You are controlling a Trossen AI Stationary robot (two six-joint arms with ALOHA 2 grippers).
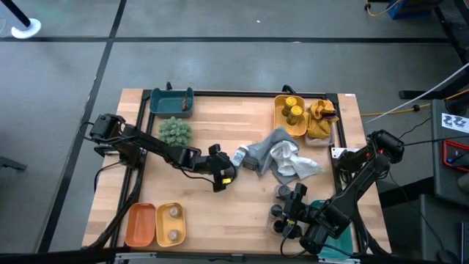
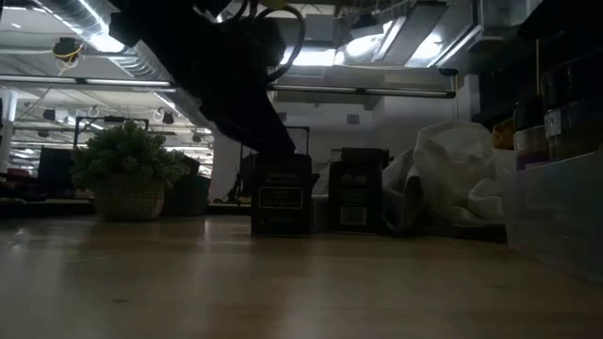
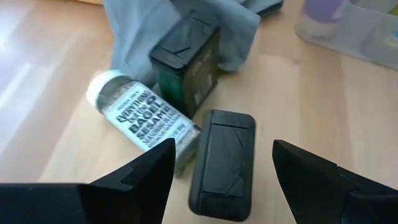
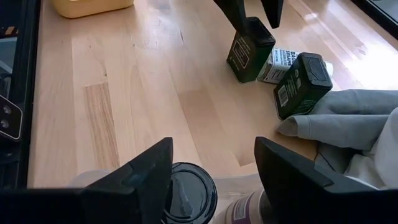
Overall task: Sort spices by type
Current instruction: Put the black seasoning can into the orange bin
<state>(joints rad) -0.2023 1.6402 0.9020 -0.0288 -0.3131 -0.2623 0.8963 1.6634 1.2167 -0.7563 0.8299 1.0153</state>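
High view shows trays (image 1: 290, 114) partly filled; left claw (image 3: 221, 163) gapes over a dark tin (image 3: 222, 163); right claw (image 4: 211, 163) open; several spices remain.

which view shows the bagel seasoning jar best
The left wrist view: the bagel seasoning jar lies on its side, label readable. The right wrist view shows only a sliver between two dark tins; the high view a small pale shape; the low view hides it.

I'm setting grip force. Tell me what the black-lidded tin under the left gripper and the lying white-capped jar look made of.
Tin: probably painted metal, boxy dark green body, black hinged lid looks like plastic. Jar: clear glass or plastic, can't tell which; seeds show through beside its printed label.
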